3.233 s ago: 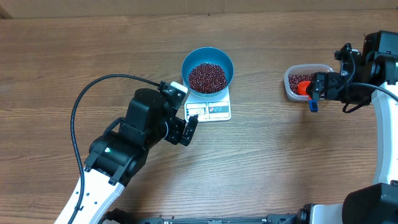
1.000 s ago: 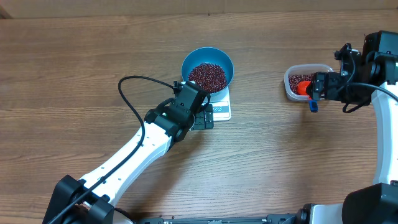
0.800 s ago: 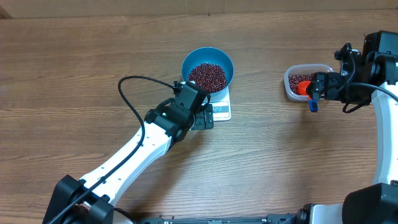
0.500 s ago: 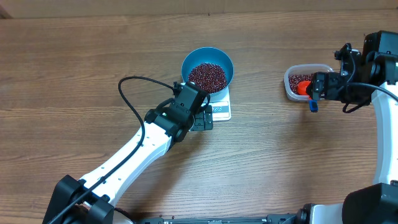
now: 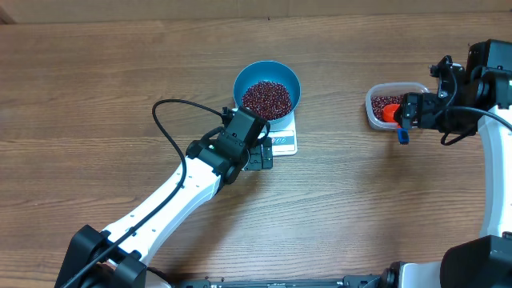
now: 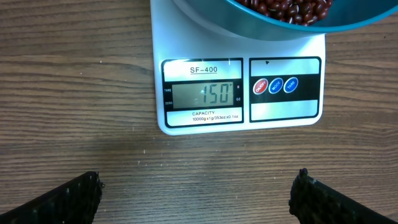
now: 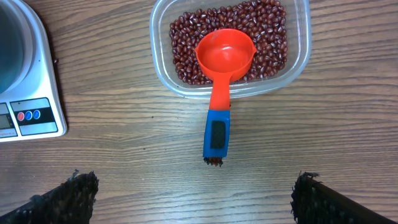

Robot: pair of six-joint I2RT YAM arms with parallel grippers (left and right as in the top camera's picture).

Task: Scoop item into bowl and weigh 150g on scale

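Table [image 6: 74, 149]: wood grain, matt, faintly speckled.
Scale [image 6: 245, 93]: white plastic, smooth, slight sheen.
Bowl [image 5: 296, 86]: blue, smooth, glossy.
Beans [image 5: 266, 99]: shiny skins.
Tub [image 7: 163, 78]: clear plastic, glossy.
Scoop [image 7: 225, 53]: orange plastic cup, matt; handle blue plastic with black inset.

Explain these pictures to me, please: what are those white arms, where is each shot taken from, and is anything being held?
Two robot arms work at a wooden table. One picture looks down from above. The other two come from a camera on each wrist, with dark fingertips showing in the bottom corners. The left tool hovers open before a white scale that reads 150, with a blue bowl of red-brown beans on it. The right tool, also open, hangs near a clear tub of beans, where an orange scoop rests. Nothing is held.
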